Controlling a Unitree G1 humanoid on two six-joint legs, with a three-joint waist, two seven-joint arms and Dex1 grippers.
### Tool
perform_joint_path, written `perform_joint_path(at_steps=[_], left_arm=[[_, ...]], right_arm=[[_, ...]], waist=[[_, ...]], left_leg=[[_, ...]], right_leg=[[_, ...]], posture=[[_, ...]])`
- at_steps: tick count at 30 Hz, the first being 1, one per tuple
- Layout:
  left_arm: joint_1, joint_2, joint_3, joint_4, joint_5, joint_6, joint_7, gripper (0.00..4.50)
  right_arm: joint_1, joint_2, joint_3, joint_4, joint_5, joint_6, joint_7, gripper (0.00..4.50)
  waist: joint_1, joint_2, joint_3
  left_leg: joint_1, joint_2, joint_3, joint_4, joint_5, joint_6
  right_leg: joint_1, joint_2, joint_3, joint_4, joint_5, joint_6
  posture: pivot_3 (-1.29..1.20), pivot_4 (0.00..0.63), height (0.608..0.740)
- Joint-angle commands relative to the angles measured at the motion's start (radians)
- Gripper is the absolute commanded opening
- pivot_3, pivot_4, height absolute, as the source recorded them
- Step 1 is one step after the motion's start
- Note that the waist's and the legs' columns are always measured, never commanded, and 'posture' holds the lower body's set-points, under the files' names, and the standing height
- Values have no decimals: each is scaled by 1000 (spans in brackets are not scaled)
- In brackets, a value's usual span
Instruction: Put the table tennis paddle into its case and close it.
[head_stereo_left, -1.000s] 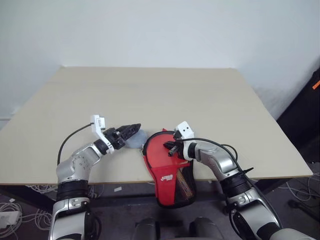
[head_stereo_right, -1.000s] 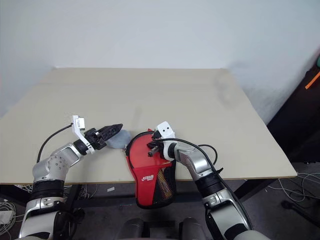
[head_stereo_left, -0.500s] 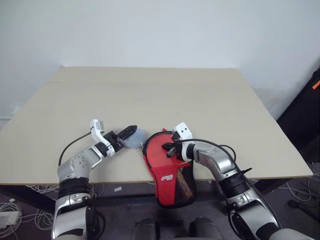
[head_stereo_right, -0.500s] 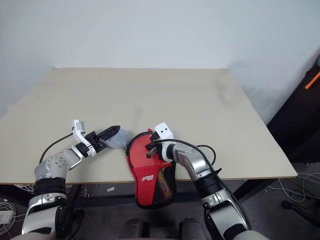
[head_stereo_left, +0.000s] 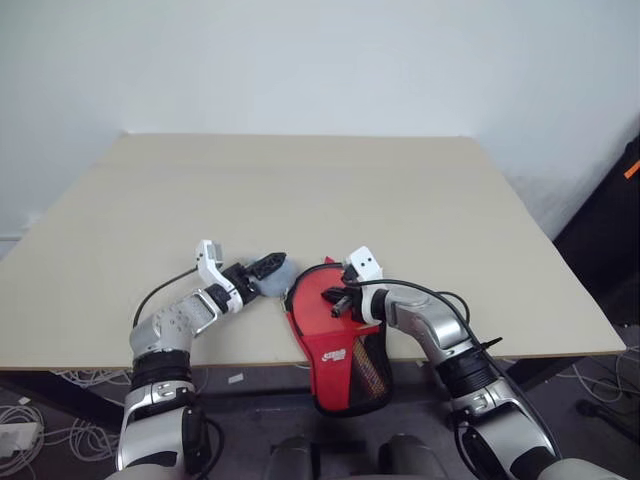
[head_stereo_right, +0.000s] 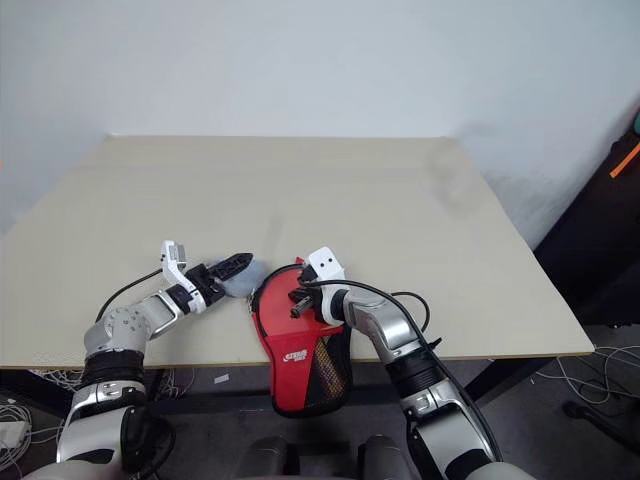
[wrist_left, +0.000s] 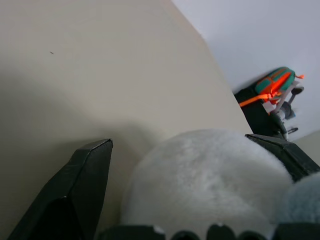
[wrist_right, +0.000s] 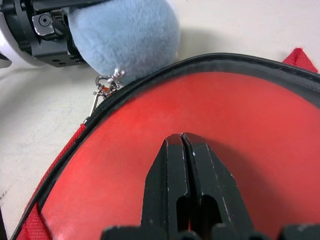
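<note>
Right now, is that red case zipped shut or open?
Cannot tell fully: the case edge looks closed near the zip pull; the rest is hidden.

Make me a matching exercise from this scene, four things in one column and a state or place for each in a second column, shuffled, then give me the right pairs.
Column one:
1. red paddle-shaped zip case with black trim
2. fluffy pale blue pompom on the zip pull
3. left gripper
4. right gripper

Column two:
A. fingers pressed together over the red cover
B. hangs partly over the beige table's near edge
C. fingers spread either side of something fluffy
D. lies against the case's black rim

Pairs: 1-B, 2-D, 3-C, 4-A
</note>
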Motion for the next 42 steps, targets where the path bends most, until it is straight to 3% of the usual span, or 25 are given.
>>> perform_joint_path(at_steps=[1,3,6,12,18,28,42], left_arm=[[19,-1,-24,-48,-4,36,-14,4500],[28,-2,-28,-60,-4,49,-17,4500],[39,-9,-31,-88,-10,64,-20,3912],[45,-11,-28,-120,-18,90,-23,2014],[20,3,-14,-116,-24,94,-36,741],[-109,45,-28,-7,48,-37,-59,588],[-243,50,-142,156,192,-178,-160,588]], right_arm=[[-9,2,-8,-34,5,-3,0,22],[-9,1,-9,-28,3,-6,1,22],[-7,-3,-7,-22,-3,-18,1,0],[-5,-4,-4,-14,-8,-31,2,0],[-6,0,-5,-6,-12,-38,1,0],[2,-5,4,12,-24,-55,4,0],[4,3,10,94,-41,-131,8,0]], waist=[[1,0,0],[0,0,0],[0,0,0],[1,0,0],[0,0,0],[0,0,0],[0,0,0]], left_leg=[[0,0,0,0,0,0],[0,0,0,0,0,0],[0,0,0,0,0,0],[0,-1,0,0,0,0],[0,-1,-1,0,0,0],[0,-1,-1,0,0,0],[0,-1,-1,0,1,-1]], right_leg=[[0,0,0,0,0,0],[0,0,0,0,0,0],[0,0,0,0,0,0],[1,0,0,-1,0,0],[1,0,0,0,0,0],[1,0,0,0,0,0],[1,0,-1,0,0,0]], posture=[[0,0,740],[0,0,740],[0,0,740],[0,0,740],[0,0,740],[0,0,740],[0,0,740]])
